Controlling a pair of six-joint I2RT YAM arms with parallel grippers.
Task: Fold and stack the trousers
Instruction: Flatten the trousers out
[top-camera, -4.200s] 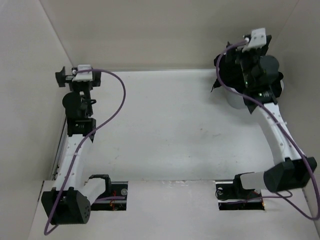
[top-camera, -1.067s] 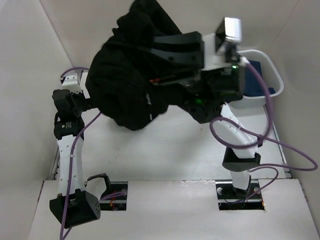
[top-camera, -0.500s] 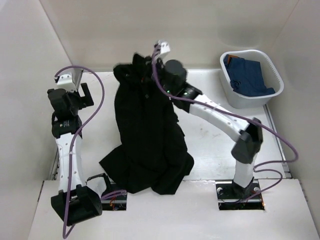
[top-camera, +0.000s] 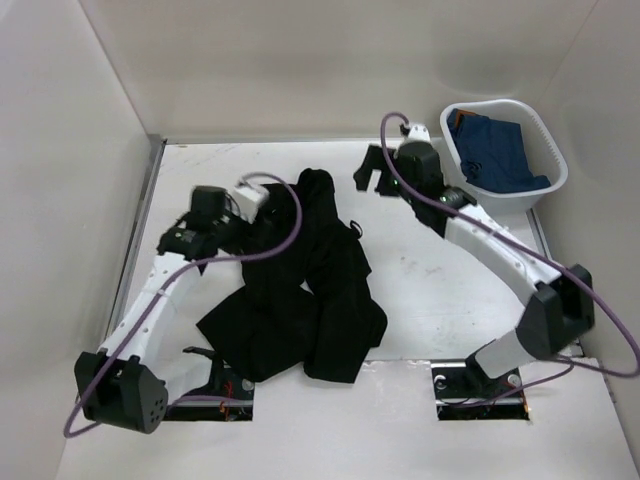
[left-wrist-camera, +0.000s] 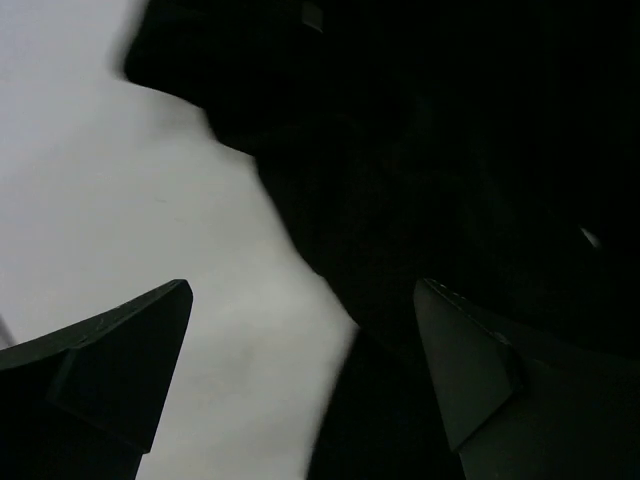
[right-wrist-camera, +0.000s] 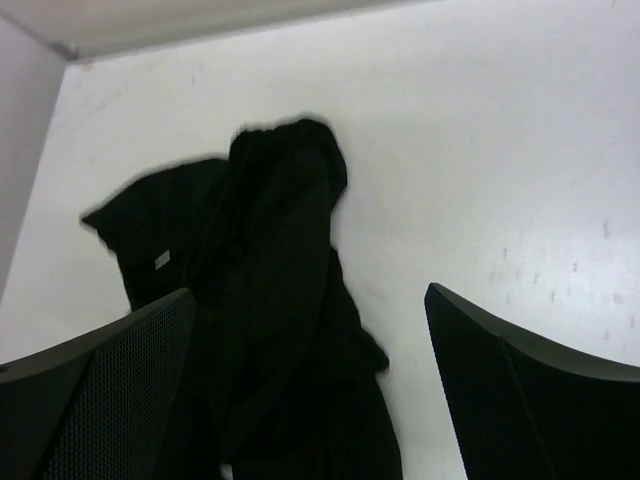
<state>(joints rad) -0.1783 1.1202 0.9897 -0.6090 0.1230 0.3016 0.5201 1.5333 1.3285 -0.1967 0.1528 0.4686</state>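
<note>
The black trousers (top-camera: 310, 290) lie crumpled on the table, running from the back centre to the front edge. My left gripper (top-camera: 258, 228) is open and well above their upper left edge. In the left wrist view (left-wrist-camera: 300, 330) the trousers (left-wrist-camera: 450, 150) fill the right side, and their edge runs between the spread fingers (left-wrist-camera: 110, 370). My right gripper (top-camera: 372, 180) is open and empty, raised to the right of the trousers' top end. In the right wrist view (right-wrist-camera: 310, 380) the trousers (right-wrist-camera: 270, 300) lie below, between the fingers (right-wrist-camera: 530, 390).
A white basket (top-camera: 548, 150) at the back right holds a blue garment (top-camera: 500, 150). White walls enclose the table at the left, back and right. Bare table (top-camera: 450, 280) lies to the right of the trousers.
The right gripper has let go of the trousers and drawn back to the right; their lifted top has dropped onto the table. The left arm has swung in to the trousers' left edge.
</note>
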